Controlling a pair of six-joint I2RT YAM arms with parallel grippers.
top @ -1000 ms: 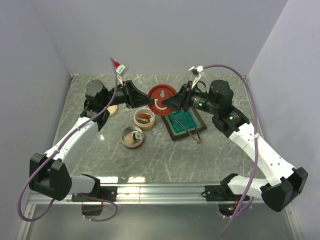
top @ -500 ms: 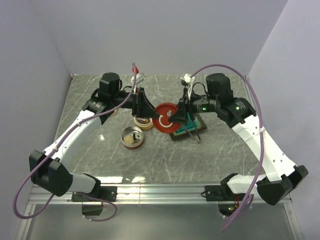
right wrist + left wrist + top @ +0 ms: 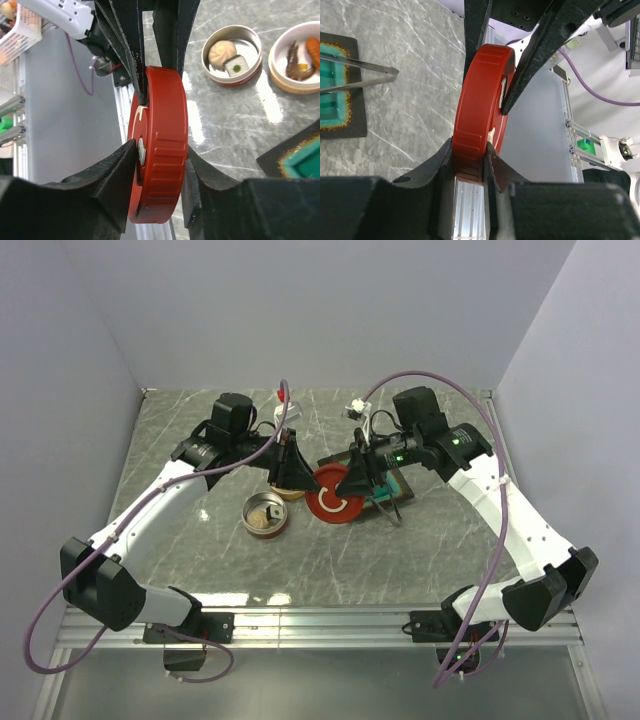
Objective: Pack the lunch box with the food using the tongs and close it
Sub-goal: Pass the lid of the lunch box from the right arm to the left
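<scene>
A round red lid (image 3: 332, 502) hangs on edge above the table's middle, and both grippers hold it. My left gripper (image 3: 470, 145) is shut on its ribbed rim (image 3: 480, 100) from the left. My right gripper (image 3: 160, 150) is shut on the lid (image 3: 165, 165) from the right. Below sit two round lunch box tins. The silver one (image 3: 230, 55) holds a pale bun and a white cube. The beige one (image 3: 300, 57) holds a brown lump and an orange-red piece. The tongs (image 3: 360, 77) lie on the teal tray (image 3: 335, 125).
In the top view the silver tin (image 3: 265, 514) lies just left of the lid, and the tray (image 3: 398, 480) with the tongs (image 3: 385, 505) just right of it. The beige tin (image 3: 288, 490) is partly hidden under my left gripper (image 3: 305, 478). Walls close the back and sides.
Both arms have carried the red lid from the back centre toward the near side, and it now hangs between the tins and the tray. The tins, tray and tongs have not moved.
</scene>
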